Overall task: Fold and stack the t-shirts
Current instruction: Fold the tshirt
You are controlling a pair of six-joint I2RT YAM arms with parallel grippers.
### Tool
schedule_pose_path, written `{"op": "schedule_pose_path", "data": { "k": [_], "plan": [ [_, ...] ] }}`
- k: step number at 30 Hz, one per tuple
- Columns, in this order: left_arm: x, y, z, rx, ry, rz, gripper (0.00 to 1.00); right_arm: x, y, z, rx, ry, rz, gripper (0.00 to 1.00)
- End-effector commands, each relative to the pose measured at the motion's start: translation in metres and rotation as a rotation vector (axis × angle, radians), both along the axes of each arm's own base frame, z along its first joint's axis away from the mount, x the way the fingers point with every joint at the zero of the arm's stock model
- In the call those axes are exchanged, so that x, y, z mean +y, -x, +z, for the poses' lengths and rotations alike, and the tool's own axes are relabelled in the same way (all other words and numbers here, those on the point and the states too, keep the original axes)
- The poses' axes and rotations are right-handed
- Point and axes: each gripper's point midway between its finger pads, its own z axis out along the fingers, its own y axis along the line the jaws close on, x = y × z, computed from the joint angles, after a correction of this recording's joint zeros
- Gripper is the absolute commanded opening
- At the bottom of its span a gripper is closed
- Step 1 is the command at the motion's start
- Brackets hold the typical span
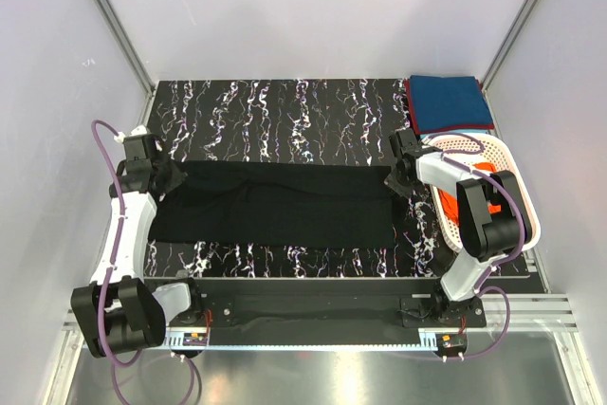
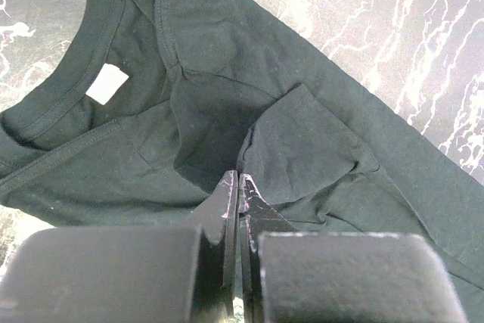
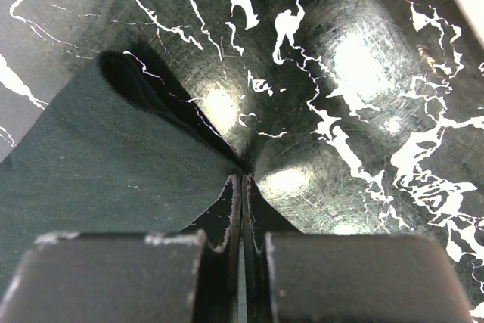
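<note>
A black t-shirt point(image 1: 275, 206) lies stretched in a long band across the marble table point(image 1: 285, 111). My left gripper point(image 1: 175, 177) is shut on its left end; the left wrist view shows a fold of the black t-shirt point(image 2: 302, 149) pinched at the tips point(image 2: 240, 181), with the collar and white label point(image 2: 106, 83) just beyond. At the band's right end, my right gripper point(image 1: 396, 180) is shut on the black t-shirt's point(image 3: 98, 156) edge, tips point(image 3: 242, 181) just above the table. A folded teal-blue t-shirt point(image 1: 450, 101) lies on a dark red one point(image 1: 413, 106) at the back right. An orange t-shirt point(image 1: 453, 211) sits in the basket.
A white lattice basket point(image 1: 474, 144) stands at the table's right edge, under the right arm. White walls enclose the table on the left, back and right. The arm bases sit on a black rail at the near edge point(image 1: 303, 305).
</note>
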Motion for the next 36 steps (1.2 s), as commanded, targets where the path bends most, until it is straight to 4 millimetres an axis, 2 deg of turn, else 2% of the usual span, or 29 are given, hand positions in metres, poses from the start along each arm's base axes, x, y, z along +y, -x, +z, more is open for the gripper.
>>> {"op": "schedule_pose_path", "data": {
  "k": [1, 4, 10, 15, 21, 27, 31, 36],
  "plan": [
    [0.011, -0.016, 0.022, -0.079, -0.042, 0.033, 0.00, -0.010, -0.006, 0.006, -0.035, 0.042, -0.030, 0.00],
    [0.019, -0.020, 0.033, -0.093, -0.086, 0.051, 0.00, -0.006, -0.012, 0.020, -0.072, 0.026, -0.010, 0.00],
    [0.033, -0.035, 0.051, -0.115, -0.142, 0.066, 0.00, 0.012, -0.023, 0.035, -0.124, -0.058, 0.051, 0.00],
    [0.036, -0.040, 0.066, -0.141, -0.161, 0.063, 0.00, 0.013, -0.021, 0.041, -0.142, -0.069, 0.055, 0.00],
    [0.041, -0.038, 0.067, -0.129, -0.188, 0.070, 0.00, 0.012, -0.019, 0.047, -0.163, -0.070, 0.059, 0.00],
    [0.043, -0.041, 0.081, -0.151, -0.193, 0.068, 0.00, 0.013, -0.020, 0.055, -0.183, -0.074, 0.067, 0.00],
    [0.047, -0.032, 0.073, -0.108, -0.214, 0.089, 0.00, 0.013, -0.007, 0.043, -0.153, -0.089, 0.067, 0.00],
    [0.051, -0.014, 0.041, -0.033, -0.235, 0.105, 0.00, 0.011, 0.003, 0.033, -0.156, -0.090, 0.072, 0.00]
  ]
}}
